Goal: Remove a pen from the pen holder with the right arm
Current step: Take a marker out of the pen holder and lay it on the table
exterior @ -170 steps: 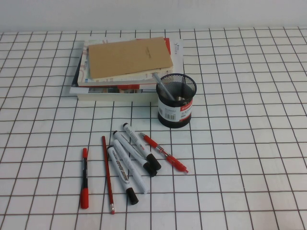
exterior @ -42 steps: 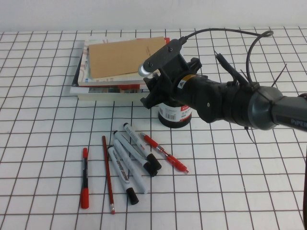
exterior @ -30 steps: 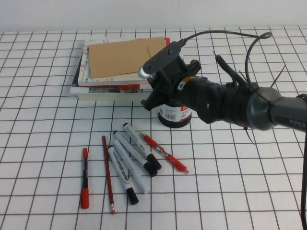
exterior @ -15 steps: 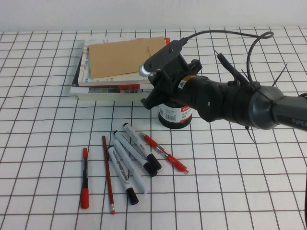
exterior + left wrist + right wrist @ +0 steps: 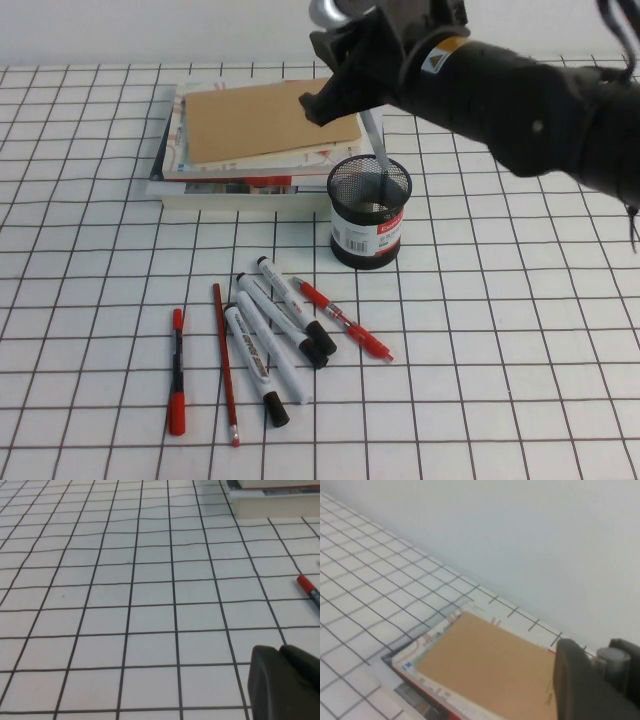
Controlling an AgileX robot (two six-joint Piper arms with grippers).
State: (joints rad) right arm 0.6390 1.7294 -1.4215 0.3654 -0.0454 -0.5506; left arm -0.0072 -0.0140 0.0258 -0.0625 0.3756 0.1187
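Looking from the high camera, you find your right gripper [image 5: 358, 100] at 12 o'clock of the pen holder [image 5: 350, 215], well above it. It is pinched narrowly on the top of the grey pen [image 5: 374, 150], whose lower end dips inside the mesh cup. The holder's white label [image 5: 362, 236] carries a barcode and a red band, with writing too small to read. The book stack [image 5: 260, 130] lies at 10 o'clock of the holder and the loose markers [image 5: 265, 345] at 7 o'clock. Your left gripper [image 5: 281, 670] hangs low over the gridded table [image 5: 150, 580]; its state cannot be told.
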